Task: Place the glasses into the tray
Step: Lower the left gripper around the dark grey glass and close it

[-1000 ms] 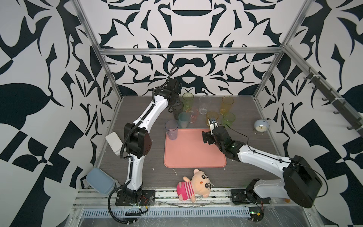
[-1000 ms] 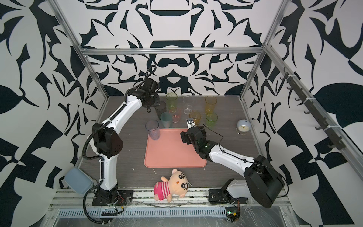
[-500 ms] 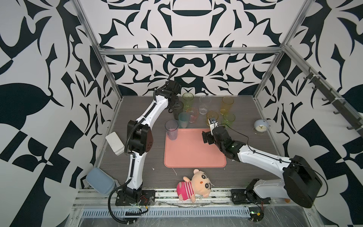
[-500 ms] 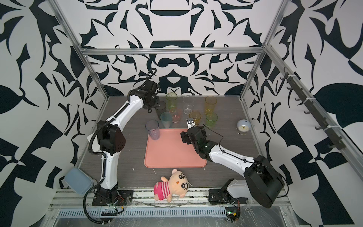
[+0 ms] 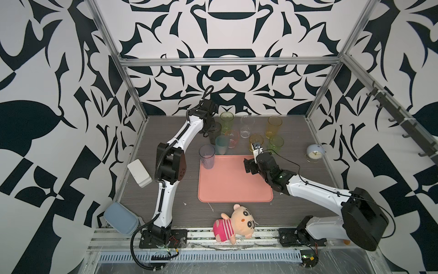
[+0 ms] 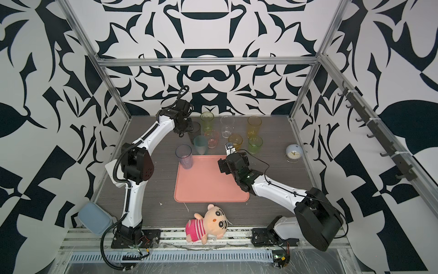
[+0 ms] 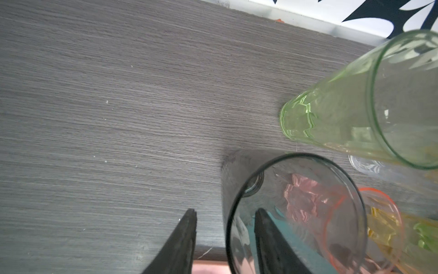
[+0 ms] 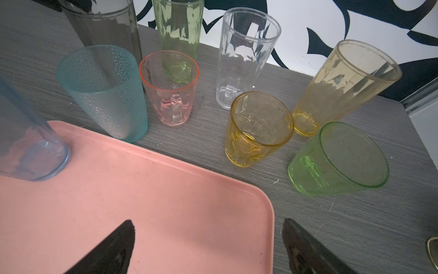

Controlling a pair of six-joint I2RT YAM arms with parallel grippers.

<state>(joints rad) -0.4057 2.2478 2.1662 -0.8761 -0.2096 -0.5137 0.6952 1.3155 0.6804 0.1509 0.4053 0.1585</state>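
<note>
— Well, where is it tight?

— At the back. Eight of the glasses (image 5: 247, 125) crowd the table (image 5: 163, 137) behind the far rim of the tray (image 5: 234, 185). The smoky tumbler (image 5: 215, 137) stands at the cluster's back-left corner. The tall green tumbler (image 7: 350, 102) is just beside it, and the teal tumbler (image 5: 221, 144) and pink tumbler (image 5: 231, 138) are just in front. The teal one sits right at the tray's rim.

— And the open room?

— There is bare table left of the smoky tumbler, out to the side wall. Most of the tray floor is bare too. Only the blue-grey tumbler (image 5: 207, 156) stands in it, upright in the far-left corner.

— The left arm?

— Stretched far back, elbow high, wrist bent down. The left gripper (image 7: 225, 210) straddles the smoky tumbler's wall, one finger inside and one outside. Table shows between the outer finger (image 7: 182, 244) and the glass, so the jaws are parted, not clamped.

— The right?

— Low, reaching in diagonally from the front-right. The right gripper (image 8: 207, 220) hangs spread wide and empty over the tray's far-right corner. One finger is above the tray, the other above the table past its rim. It faces the short amber tumbler (image 8: 256, 132) and the short green tumbler (image 8: 331, 163).
</note>
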